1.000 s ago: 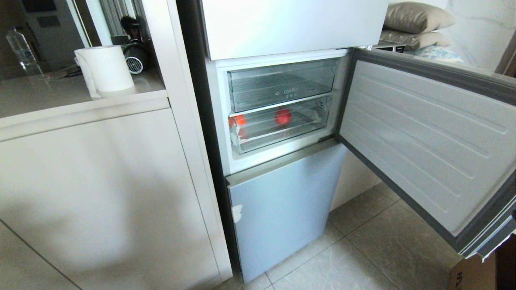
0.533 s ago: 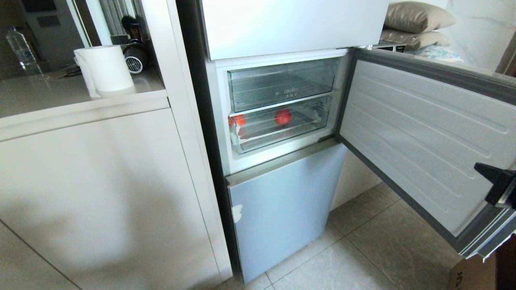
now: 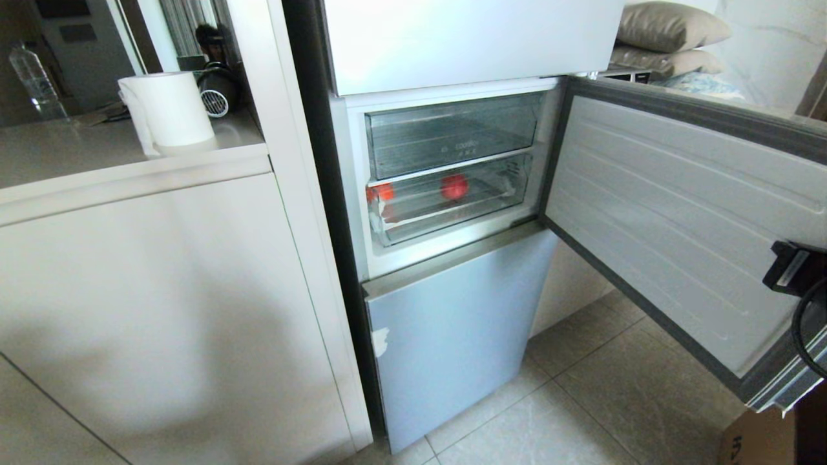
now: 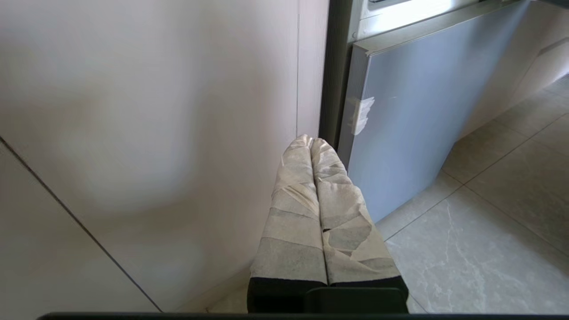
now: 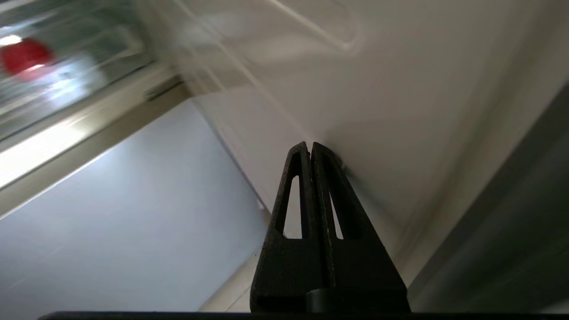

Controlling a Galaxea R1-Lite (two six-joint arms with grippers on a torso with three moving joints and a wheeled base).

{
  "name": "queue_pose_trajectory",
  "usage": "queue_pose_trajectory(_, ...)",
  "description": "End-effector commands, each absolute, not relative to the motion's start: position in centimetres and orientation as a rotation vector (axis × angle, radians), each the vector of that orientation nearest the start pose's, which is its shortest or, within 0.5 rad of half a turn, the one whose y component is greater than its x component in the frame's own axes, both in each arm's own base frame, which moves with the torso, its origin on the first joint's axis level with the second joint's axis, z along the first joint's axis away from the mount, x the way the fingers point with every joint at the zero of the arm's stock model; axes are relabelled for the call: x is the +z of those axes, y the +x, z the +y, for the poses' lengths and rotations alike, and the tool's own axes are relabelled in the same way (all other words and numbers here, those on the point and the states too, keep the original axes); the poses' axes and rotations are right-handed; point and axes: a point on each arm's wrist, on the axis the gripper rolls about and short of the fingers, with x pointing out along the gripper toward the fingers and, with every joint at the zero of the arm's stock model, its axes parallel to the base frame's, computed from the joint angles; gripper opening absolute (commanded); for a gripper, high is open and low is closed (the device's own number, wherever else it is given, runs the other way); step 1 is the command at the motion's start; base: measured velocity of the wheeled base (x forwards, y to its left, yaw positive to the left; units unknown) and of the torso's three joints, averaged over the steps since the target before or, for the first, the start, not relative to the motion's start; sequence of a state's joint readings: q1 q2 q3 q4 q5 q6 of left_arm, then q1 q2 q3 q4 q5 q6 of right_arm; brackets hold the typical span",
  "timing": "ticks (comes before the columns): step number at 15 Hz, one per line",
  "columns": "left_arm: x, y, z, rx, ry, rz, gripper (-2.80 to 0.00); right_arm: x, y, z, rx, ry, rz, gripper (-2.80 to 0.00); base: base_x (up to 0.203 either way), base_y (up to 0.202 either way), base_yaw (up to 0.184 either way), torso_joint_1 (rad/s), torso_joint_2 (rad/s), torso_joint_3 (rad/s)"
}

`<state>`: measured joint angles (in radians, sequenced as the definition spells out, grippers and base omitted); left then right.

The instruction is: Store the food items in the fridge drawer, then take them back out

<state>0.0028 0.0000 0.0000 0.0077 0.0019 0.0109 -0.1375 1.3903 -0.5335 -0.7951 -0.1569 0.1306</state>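
Hanging beside the open fridge door (image 3: 678, 213), the right claw (image 5: 311, 149) has its fingers pressed together, holding nothing. Both food items (image 3: 454, 186) lie well beyond it inside the closed fridge drawer (image 3: 452, 216), so stowing looks done. The left claw (image 4: 311, 144), also pinched empty, sits parked low.

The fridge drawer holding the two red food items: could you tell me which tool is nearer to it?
Right. The right tool, shut, is up beside the open door, facing the fridge drawer. The left tool, shut, hangs low by the cabinet, below the drawer.
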Motion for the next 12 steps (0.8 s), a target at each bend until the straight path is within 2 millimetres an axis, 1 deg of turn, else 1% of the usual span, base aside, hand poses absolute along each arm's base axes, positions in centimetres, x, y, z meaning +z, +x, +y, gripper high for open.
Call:
queue_pose_trajectory(1,7.5,-2.3,0.0,0.006,0.011,0.009,-2.80,20.6,21.9,-3.5,-0.299,0.128,0.041,-2.80,0.000,0.000,0.000,0.000,0.00,0.000)
queue_pose_trajectory(2,7.5,-2.3,0.0,0.006,0.011,0.009,-2.80,20.6,21.9,-3.3,-0.288,0.126,0.042,-2.80,0.000,0.000,0.000,0.000,0.00,0.000)
queue_pose_trajectory(3,7.5,-2.3,0.0,0.005,0.011,0.009,-2.80,20.6,22.0,-2.7,-0.255,0.125,0.044,-2.80,0.000,0.000,0.000,0.000,0.00,0.000)
queue_pose_trajectory(5,7.5,-2.3,0.0,0.005,0.011,0.009,-2.80,20.6,22.2,-0.8,-0.132,0.126,0.053,-2.80,0.000,0.000,0.000,0.000,0.00,0.000)
queue_pose_trajectory(7,7.5,-2.3,0.0,0.006,0.011,0.009,-2.80,20.4,22.6,1.2,0.041,0.130,0.075,-2.80,0.000,0.000,0.000,0.000,0.00,0.000)
queue_pose_trajectory(10,7.5,-2.3,0.0,0.006,0.011,0.009,-2.80,20.4,24.4,3.9,0.279,0.134,0.099,-2.80,0.000,0.000,0.000,0.000,0.00,0.000)
queue_pose_trajectory(12,7.5,-2.3,0.0,0.005,0.011,0.009,-2.80,19.9,26.1,6.0,0.403,0.133,0.130,-2.80,0.000,0.000,0.000,0.000,0.00,0.000)
